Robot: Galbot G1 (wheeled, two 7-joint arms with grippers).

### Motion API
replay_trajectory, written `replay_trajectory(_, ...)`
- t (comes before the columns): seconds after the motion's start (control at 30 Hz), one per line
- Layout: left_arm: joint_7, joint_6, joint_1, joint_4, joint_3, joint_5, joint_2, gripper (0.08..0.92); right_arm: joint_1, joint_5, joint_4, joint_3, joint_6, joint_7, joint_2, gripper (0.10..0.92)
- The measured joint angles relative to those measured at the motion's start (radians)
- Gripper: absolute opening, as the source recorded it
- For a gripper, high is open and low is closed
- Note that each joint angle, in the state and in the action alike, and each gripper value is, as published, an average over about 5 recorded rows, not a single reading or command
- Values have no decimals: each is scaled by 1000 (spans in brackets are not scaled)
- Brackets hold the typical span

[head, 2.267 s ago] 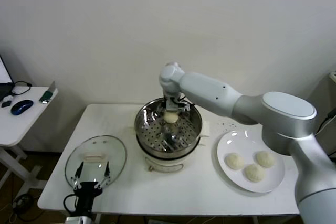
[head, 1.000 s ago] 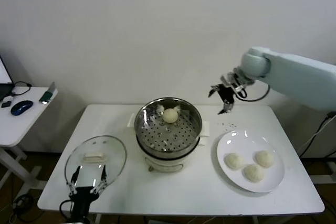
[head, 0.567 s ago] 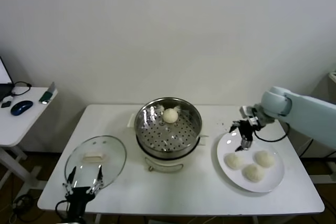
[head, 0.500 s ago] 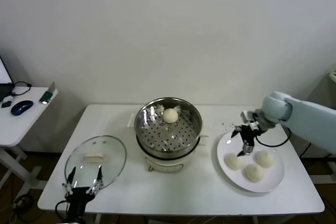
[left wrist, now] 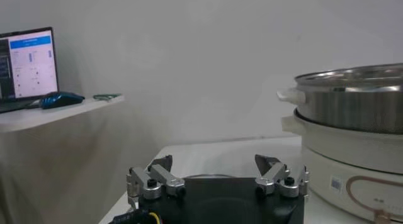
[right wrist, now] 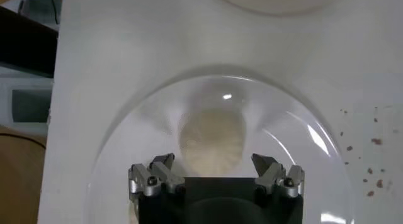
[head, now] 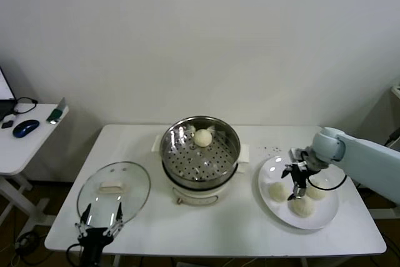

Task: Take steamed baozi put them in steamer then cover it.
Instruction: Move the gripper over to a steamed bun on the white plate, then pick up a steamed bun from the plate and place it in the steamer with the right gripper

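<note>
Here the right gripper (head: 296, 186) hangs just above the white plate (head: 325, 217), jaws spread wide, with one bun (right wrist: 211, 138) directly below and between them, untouched. A further bun (head: 202, 137) lies on the tray inside the steamer (head: 200, 154). The left gripper (head: 99, 228), jaws also wide, waits at the table edge just beside the lid (head: 113, 191).

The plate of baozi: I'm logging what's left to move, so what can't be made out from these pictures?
- Head view: the right pincer hangs over the plate and partly covers its three baozi; contact cannot be told.
- Right wrist view: one baozi shows between open fingers; the others and most of the plate are cut off by the edges.
- Left wrist view: the steamer wall hides its inside; the cover is not identifiable.
</note>
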Motion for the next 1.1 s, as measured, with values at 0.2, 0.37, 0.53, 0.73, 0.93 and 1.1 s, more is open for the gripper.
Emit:
replay_trajectory(0.2,-1,-3,-4,7,-1,2,0,823,-24,-13,-34,9,4,0,30,819)
replay_trajectory(0.37,-1,-3,-9,9,-1,7,0,823,-35,-18,-55,12,7,0,54,782)
replay_trajectory(0.53,-2,-7,-6,10,-2,8,2,823,-37,-19,-61,12,8,-2,66,730)
replay_trajectory(0.73,-3,-11,1,11,0,8,4,823,-33,-13,-64,11,12,-3,65,690)
replay_trajectory(0.93,-2,-13,7,6,6,9,4,823,1,14,-59,-7,13,-5,54,679)
replay_trajectory(1.1,-2,-14,13,-2,12,12,4,823,95,67,-62,-69,21,-15,55,679)
